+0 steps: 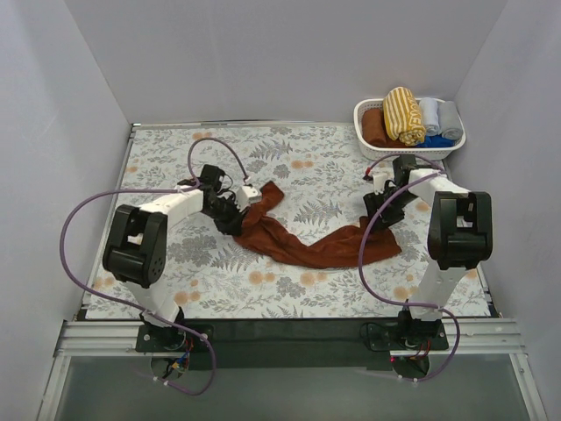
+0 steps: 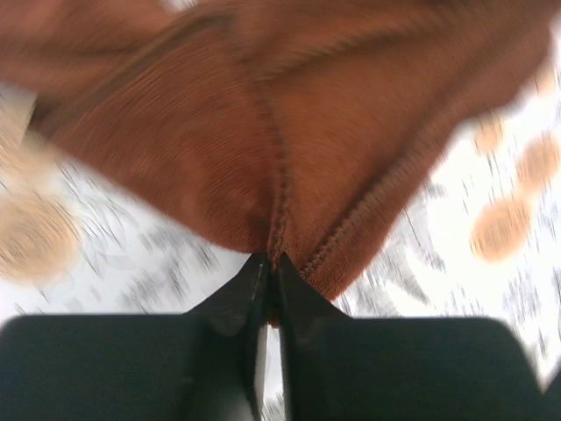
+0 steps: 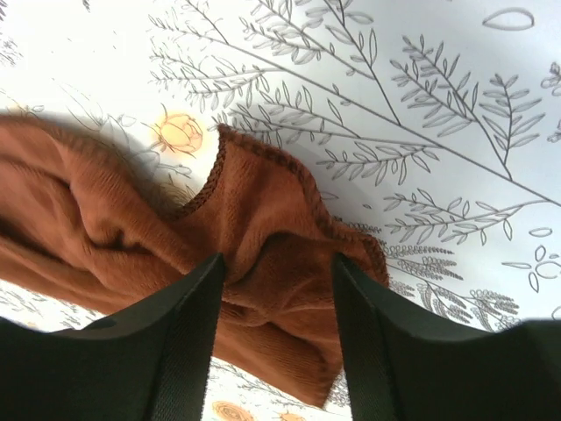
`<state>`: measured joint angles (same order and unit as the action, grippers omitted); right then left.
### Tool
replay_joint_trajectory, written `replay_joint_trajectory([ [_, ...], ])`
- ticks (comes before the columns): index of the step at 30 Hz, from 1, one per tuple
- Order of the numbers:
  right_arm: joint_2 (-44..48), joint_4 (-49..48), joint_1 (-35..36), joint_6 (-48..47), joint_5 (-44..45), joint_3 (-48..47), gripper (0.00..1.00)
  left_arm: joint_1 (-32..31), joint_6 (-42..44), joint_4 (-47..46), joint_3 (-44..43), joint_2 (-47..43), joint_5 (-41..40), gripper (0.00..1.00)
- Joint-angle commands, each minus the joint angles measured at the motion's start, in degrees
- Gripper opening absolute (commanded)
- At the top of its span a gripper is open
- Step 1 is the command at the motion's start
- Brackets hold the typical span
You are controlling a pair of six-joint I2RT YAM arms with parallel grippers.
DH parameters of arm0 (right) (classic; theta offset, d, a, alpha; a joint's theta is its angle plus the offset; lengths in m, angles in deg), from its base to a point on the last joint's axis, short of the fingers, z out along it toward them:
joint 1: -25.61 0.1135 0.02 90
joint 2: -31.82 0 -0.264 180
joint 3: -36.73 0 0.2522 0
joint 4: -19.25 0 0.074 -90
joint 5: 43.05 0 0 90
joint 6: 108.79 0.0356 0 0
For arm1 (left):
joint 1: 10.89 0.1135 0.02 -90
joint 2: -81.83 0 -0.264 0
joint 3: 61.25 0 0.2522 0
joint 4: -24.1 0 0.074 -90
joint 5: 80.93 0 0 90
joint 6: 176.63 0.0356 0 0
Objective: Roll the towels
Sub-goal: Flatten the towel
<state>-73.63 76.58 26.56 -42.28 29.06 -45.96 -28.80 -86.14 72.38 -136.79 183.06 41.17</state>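
The rust-brown towel lies crumpled on the counter, nearer than the basket and to its left. The left tool is pinched tight on its hem; the right tool straddles the other end, jaws apart. Best close it, then draw both ends taut

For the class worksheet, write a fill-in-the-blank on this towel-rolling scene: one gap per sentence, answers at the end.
1. The long unrolled towel is ____ in colour.
2. The left gripper is ____ on one end of it.
3. The right gripper straddles the other end with its jaws ____.
4. The yellow striped towel sits in the white basket, already ____.

Missing words: brown; shut; open; rolled.
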Motion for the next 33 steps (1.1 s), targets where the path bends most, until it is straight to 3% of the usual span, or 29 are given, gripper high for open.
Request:
replay_joint_trajectory([
  [1,0.3,4.1,-0.4,-3.3,3.0,2.6,0.47,0.8,13.9,17.0,3.7,-6.2,-0.4,0.07],
  [5,1.5,10.9,-0.4,-8.3,-1.2,2.5,0.33,1.3,22.0,25.8,8.3,-10.4,-0.5,0.24],
  [7,2.8,13.5,-0.4,-12.3,-2.8,2.2,0.32,2.3,26.1,30.7,8.8,-11.7,0.8,0.32],
  [8,3.4,15.4,-0.4,-13.4,-4.2,2.0,0.34,4.8,27.4,32.1,7.3,-11.7,3.2,0.43],
  [12,6.5,15.6,-2.3,-14.0,-5.9,-2.0,0.50,10.7,29.6,36.0,-3.0,-9.8,10.6,0.55],
  [17,4.6,14.3,-3.2,-11.5,-6.6,-8.9,0.52,14.3,22.9,31.9,-14.5,-4.5,14.1,0.58],
  [21,2.2,14.5,-3.2,-11.7,-4.9,-11.2,0.47,15.4,16.9,23.8,-17.9,0.0,8.0,0.57],
  [27,6.7,15.9,-3.2,-17.3,-1.6,-4.0,0.39,15.7,14.7,23.4,-21.8,4.1,7.9,0.55],
  [33,11.2,17.9,-3.2,-21.2,-0.6,2.7,0.38,16.1,13.9,23.6,-22.7,5.4,8.2,0.56],
])
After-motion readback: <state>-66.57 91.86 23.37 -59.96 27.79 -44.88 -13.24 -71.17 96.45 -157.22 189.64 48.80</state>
